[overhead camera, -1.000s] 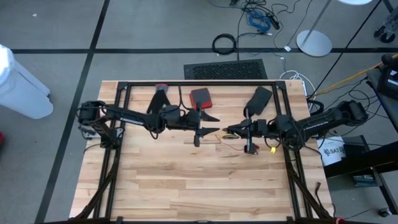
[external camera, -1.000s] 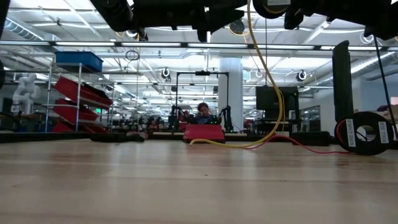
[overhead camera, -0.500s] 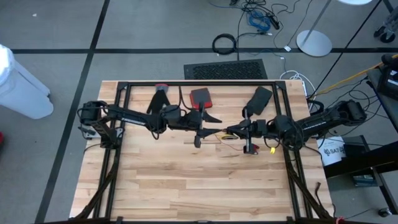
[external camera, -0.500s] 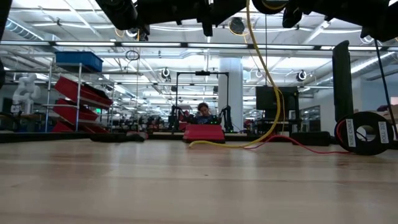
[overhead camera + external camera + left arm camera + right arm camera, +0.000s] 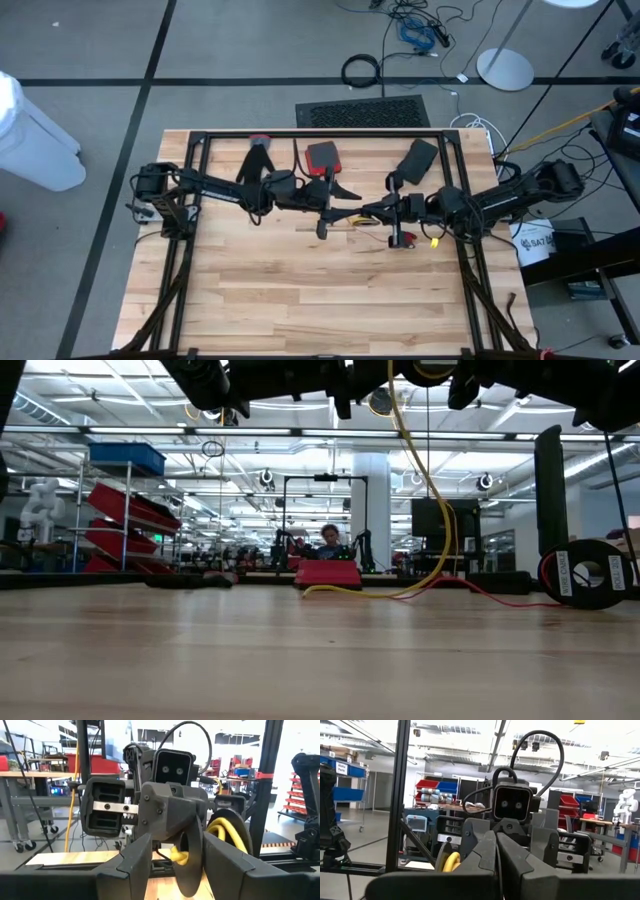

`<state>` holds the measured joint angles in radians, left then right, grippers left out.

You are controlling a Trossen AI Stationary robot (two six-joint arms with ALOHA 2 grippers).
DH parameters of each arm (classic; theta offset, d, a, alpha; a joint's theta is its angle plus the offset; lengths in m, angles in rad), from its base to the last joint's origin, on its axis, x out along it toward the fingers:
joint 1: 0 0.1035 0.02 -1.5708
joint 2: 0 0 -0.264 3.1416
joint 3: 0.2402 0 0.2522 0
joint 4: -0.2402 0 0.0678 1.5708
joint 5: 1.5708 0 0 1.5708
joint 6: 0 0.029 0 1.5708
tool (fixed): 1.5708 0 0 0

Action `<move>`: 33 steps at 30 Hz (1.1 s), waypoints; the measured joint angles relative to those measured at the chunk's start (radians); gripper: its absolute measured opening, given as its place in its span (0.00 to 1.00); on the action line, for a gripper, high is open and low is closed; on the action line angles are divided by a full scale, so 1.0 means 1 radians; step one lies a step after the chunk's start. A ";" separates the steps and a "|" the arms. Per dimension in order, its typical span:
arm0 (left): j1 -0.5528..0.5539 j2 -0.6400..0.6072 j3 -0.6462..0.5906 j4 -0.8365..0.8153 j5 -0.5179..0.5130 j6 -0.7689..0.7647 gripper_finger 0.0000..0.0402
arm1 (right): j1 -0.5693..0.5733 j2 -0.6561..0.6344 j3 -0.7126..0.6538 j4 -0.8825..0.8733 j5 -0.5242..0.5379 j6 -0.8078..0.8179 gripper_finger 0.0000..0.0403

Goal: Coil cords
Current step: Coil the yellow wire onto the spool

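Above the middle of the wooden table, the left gripper had edged closer to the right gripper over the past second, its jaws spread wide around the other's closed fingers and the black spool of yellow cord held there — a handover, by the look of it, not yet a coil. The right gripper's jaws were pressed fully together. From that meeting point the cord hung down and lay on the table well short of the red case at the table's far edge. Only the low view showed that slack run; the left wrist view showed the yellow loop between the spread fingers.
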<state>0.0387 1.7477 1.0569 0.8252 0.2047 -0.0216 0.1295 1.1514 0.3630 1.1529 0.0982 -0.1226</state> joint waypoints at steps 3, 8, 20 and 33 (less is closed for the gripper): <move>0.000 0.000 0.000 -0.002 -0.001 0.001 0.35 | -0.004 0.008 0.000 0.012 0.000 -0.003 0.00; 0.000 0.000 0.000 -0.001 0.000 0.009 0.21 | -0.005 0.008 0.000 0.012 0.004 -0.002 0.00; 0.000 0.000 0.000 -0.001 0.027 0.062 0.02 | -0.005 0.008 0.000 0.012 0.003 -0.001 0.00; 0.020 0.000 0.000 -0.036 0.020 0.082 0.00 | 0.030 -0.037 0.000 -0.023 0.209 -0.155 0.13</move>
<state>0.0583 1.7476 1.0573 0.7888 0.2252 0.0608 0.1596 1.1139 0.3631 1.1302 0.3075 -0.2774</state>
